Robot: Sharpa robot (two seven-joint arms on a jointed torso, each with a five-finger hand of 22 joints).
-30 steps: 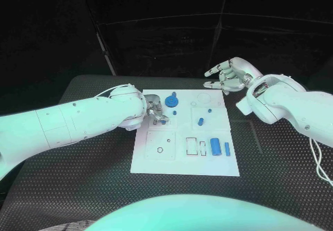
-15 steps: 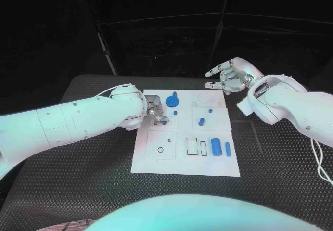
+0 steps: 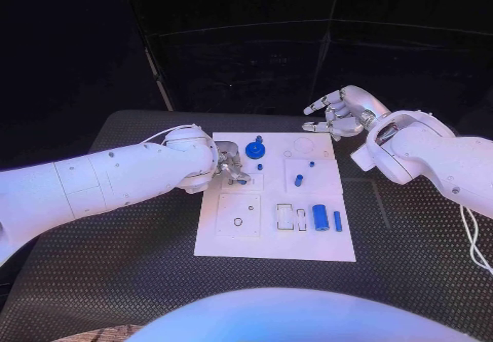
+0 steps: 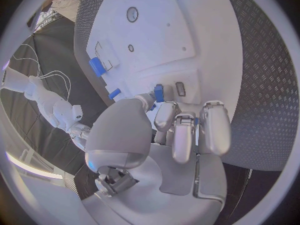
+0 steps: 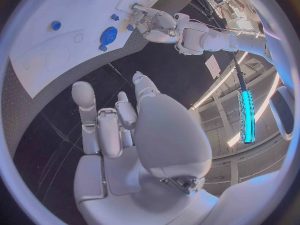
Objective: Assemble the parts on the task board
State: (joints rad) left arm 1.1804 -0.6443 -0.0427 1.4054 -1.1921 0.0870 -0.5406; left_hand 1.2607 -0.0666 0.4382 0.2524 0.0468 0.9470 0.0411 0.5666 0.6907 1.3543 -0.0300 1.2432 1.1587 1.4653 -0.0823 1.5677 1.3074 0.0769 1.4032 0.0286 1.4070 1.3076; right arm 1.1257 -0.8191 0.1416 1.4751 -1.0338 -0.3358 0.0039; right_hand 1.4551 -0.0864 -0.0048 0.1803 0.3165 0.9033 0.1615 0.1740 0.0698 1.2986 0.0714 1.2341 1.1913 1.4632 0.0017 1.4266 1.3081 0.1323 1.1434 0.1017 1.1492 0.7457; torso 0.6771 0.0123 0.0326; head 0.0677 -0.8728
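The white task board [image 3: 269, 235] lies in the middle of the black table. My left hand [image 3: 228, 165] is over the board's left edge and pinches a small blue part [image 4: 158, 92] between thumb and a fingertip, just above a small slot [image 4: 180, 88]. My right hand [image 3: 337, 112] hovers beyond the board's far right corner with its fingers apart and nothing in it. On the board sit a round blue part [image 3: 255, 149], a blue peg [image 3: 298, 179], a blue cylinder [image 3: 318, 216] and a thin blue bar [image 3: 337, 221].
Empty cut-outs [image 3: 239, 211] show in the board's near left half. The black ribbed table mat [image 3: 123, 256] surrounds the board with free room on both sides and in front. A white cable [image 3: 474, 242] hangs by my right arm.
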